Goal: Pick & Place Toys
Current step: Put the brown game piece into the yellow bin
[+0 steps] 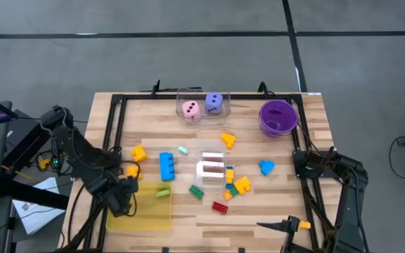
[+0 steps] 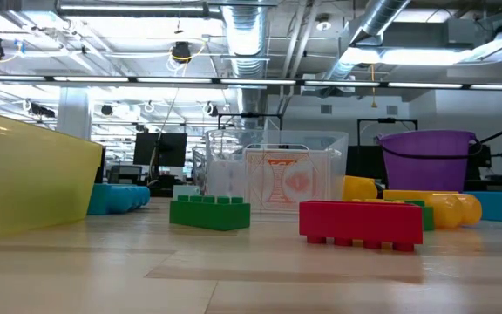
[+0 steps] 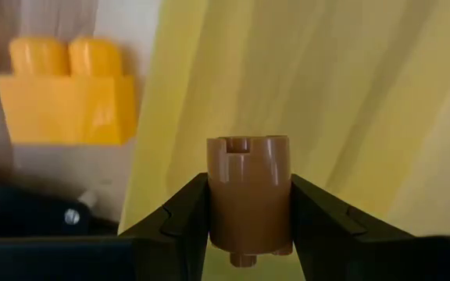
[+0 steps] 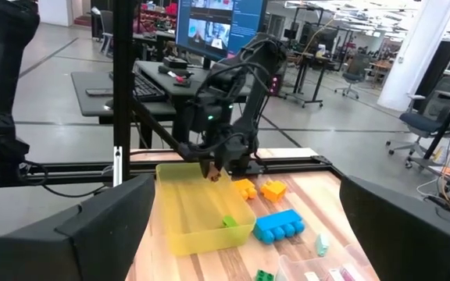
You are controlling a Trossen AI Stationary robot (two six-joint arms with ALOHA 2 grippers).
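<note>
My left gripper (image 1: 128, 188) is shut on a small brown round brick (image 3: 248, 195) above the left far corner of the yellow translucent tray (image 1: 145, 211); it also shows in the right wrist view (image 4: 212, 172). A green brick (image 1: 162, 191) lies in the tray. Yellow bricks (image 1: 138, 152) and a blue brick (image 1: 166, 166) lie on the table beside the tray. Green (image 1: 196, 190) and red (image 1: 220, 206) bricks and a cluster of small toys (image 1: 236, 184) lie mid-table. Two dice (image 1: 202, 107) sit in a clear box. My right gripper (image 1: 287, 226) waits open at the near right. My left gripper pinches the brown round brick by its curved sides (image 3: 217, 211) between its two fingers. The fingers come from above, pointing down. The brick is lifted clear and hangs over the yellow tray (image 3: 326, 94), its long axis in line with the fingers.
A purple bowl (image 1: 278, 116) stands at the far right. A clear box with cards (image 1: 211, 167) stands mid-table. A blue shape (image 1: 266, 167) and an orange piece (image 1: 228, 140) lie nearby. A black frame (image 1: 114, 119) runs along the table's edges.
</note>
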